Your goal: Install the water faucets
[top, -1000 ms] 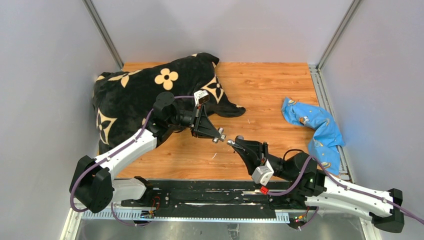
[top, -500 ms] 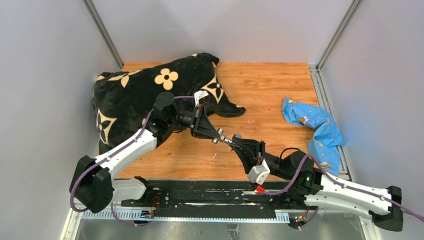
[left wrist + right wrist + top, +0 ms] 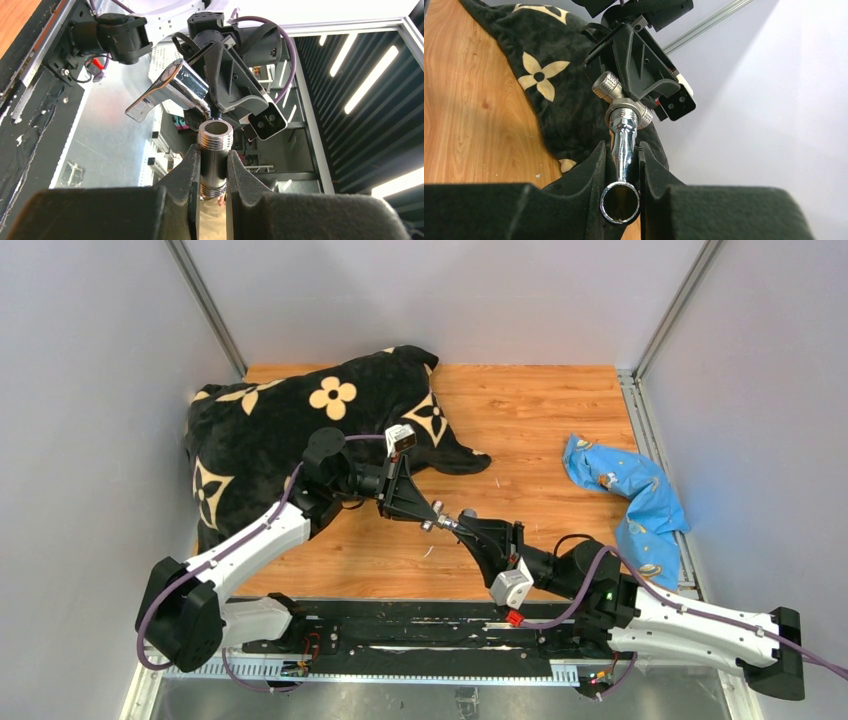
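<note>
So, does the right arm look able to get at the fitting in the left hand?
Likely yes: the right hand, shut on the chrome tap, has it at the threaded fitting in the left hand, nothing between them.

Right of the blanket (image 3: 260,430) I have bare worktop (image 3: 540,420) as far as the bag (image 3: 640,495). Off the blanket's near right edge, my left end effector (image 3: 430,519) and right end effector (image 3: 466,530) face each other, with fitting (image 3: 214,145) and tap (image 3: 170,92) meeting between them, so nothing passes there. The blanket itself runs up to the left wall (image 3: 100,390).
</note>
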`<state>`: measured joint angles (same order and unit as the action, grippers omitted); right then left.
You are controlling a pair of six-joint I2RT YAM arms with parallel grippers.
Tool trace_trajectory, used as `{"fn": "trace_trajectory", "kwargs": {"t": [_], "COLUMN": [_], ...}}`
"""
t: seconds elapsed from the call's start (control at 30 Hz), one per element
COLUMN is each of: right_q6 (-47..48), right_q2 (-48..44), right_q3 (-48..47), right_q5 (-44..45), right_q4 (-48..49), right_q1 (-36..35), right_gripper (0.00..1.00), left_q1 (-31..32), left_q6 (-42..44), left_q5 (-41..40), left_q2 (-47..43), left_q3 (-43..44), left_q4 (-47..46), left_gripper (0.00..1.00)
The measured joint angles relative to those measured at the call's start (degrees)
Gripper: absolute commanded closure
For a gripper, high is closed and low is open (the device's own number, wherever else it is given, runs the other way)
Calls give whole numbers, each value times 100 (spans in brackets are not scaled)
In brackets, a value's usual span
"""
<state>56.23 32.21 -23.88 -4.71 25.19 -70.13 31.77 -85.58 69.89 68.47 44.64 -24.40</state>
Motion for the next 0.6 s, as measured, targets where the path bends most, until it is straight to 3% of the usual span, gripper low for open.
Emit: {"fn": "trace_trajectory", "kwargs": {"t": [0.6], "right_q6": [-435], "right_q2": [249], "right_q3": [-9], "right_q5": [164], "right_q4": [22], "right_q1": [-2], "right_gripper": [100], "left_q1": [-72], "left_q6": [369], "left_q5": [-87], "left_q2": [-35], "left_q3": [-144], "left_q4": [2], "left_gripper": [100]}}
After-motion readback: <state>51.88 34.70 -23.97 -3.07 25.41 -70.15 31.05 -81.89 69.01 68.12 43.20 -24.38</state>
